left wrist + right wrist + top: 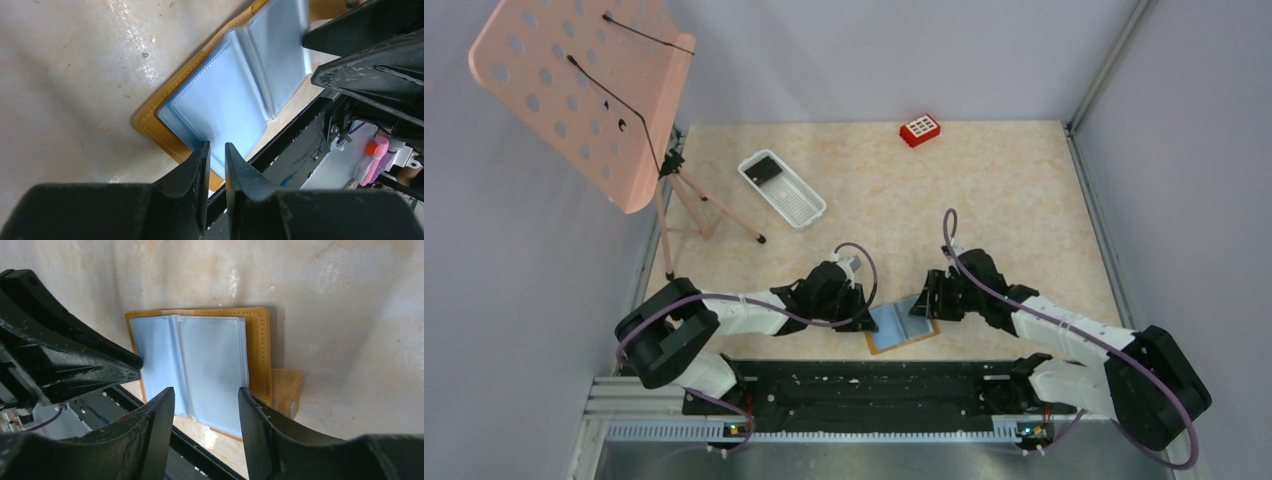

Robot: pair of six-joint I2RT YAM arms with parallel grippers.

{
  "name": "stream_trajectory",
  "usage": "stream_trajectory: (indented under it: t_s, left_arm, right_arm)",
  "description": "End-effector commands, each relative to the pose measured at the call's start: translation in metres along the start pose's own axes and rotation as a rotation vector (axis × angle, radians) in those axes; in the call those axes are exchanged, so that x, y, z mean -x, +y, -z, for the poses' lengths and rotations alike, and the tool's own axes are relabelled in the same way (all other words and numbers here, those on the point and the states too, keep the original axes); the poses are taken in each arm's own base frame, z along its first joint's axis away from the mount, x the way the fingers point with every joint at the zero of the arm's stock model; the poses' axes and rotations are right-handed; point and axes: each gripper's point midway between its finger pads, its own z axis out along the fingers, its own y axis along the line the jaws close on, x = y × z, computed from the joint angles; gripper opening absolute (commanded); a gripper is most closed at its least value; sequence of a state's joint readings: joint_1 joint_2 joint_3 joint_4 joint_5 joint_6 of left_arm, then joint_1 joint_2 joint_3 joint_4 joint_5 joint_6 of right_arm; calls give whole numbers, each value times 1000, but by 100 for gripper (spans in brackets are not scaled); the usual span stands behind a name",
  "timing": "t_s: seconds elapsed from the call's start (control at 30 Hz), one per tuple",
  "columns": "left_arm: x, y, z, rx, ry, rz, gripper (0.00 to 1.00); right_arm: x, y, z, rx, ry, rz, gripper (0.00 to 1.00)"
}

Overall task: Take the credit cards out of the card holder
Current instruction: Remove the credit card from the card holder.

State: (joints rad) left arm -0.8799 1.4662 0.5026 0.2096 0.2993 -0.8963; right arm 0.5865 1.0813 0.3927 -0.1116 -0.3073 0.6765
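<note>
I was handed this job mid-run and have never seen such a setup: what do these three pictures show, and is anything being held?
Two robot arms are bolted at the near edge of a table. The wide picture looks down from above and behind them. The other two come from a camera on each wrist, so the black prongs at the bottom are that arm's own fingers. On the table lie an open tan card holder with light blue sleeves, a white tray with a dark card in it, and a small red block. A pink perforated stand is at the far left. The left fingers are barely apart at the holder's edge. The right fingers are about half open over its pages. Nothing looks held.
</note>
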Motion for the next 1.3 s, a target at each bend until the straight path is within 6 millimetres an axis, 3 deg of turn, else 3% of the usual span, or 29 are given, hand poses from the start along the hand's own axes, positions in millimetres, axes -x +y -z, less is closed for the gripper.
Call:
stream_trajectory:
  t_s: [0.0,0.17,0.33,0.53,0.8,0.97,1.27]
  left_arm:
    - [4,-4,0,-5,-25,-8,23]
    - [4,-2,0,7,-28,-11,23]
    - [5,-1,-1,10,-31,-11,23]
    - [4,2,-2,19,-28,-11,23]
    - [4,1,-3,18,-32,-9,23]
    - [6,-1,-3,14,-36,-9,23]
    - [21,-20,12,-26,-107,7,23]
  right_arm:
    - [12,1,-7,-11,-31,31,51]
    - [8,-6,-7,-36,-23,37,51]
    - [9,16,-3,72,-27,36,50]
    - [7,25,-1,117,-13,12,50]
    - [11,57,8,277,-25,-20,49]
    - [10,65,13,315,-29,-26,49]
    - [-10,78,4,366,24,-35,44]
